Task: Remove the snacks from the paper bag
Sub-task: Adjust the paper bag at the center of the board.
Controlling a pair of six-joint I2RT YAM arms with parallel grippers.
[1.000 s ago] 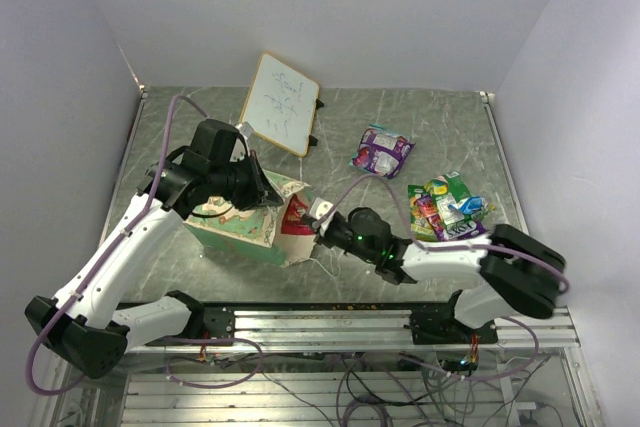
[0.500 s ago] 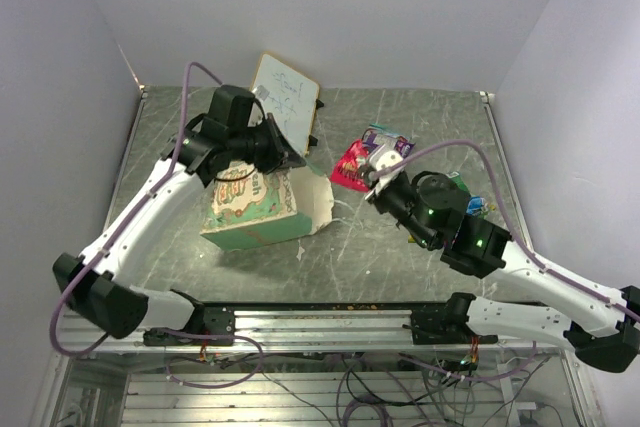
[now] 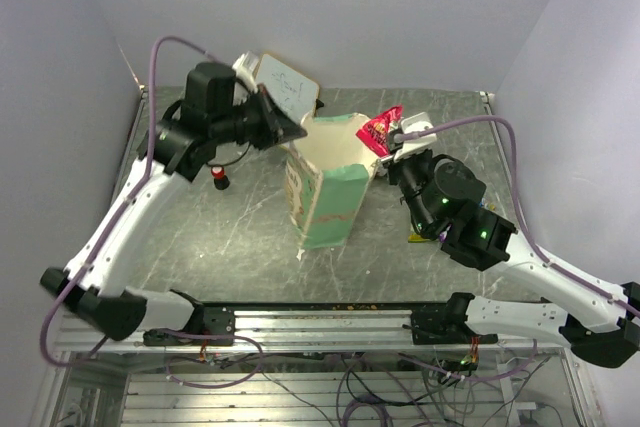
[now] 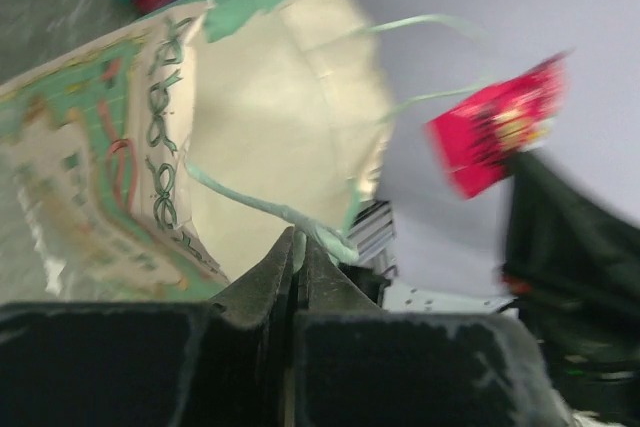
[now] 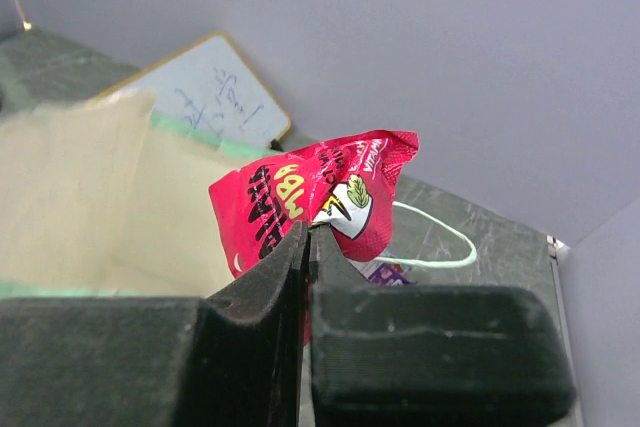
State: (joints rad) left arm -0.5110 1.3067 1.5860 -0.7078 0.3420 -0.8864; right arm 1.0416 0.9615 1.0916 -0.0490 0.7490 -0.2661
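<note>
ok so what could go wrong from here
The right gripper pinches the red packet only at its lower edge, close by the mouth of the paper bag; it might slip back in. The left gripper holds the bag by a thin strip at its top, which may tear or slip.

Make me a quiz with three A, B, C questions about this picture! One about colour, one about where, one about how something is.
1. What colour is the paper bag's bottom band? A. mint green B. orange C. black
2. Where is the red packet? A. deep inside the bag B. pinched in the right fingers C. under the bag
3. How is the bag? A. lying flat B. upright, mouth open C. folded shut
Answers: A, the band looks green from above; B, the right wrist view shows it clamped; B, the left fingers hold its handle.
</note>
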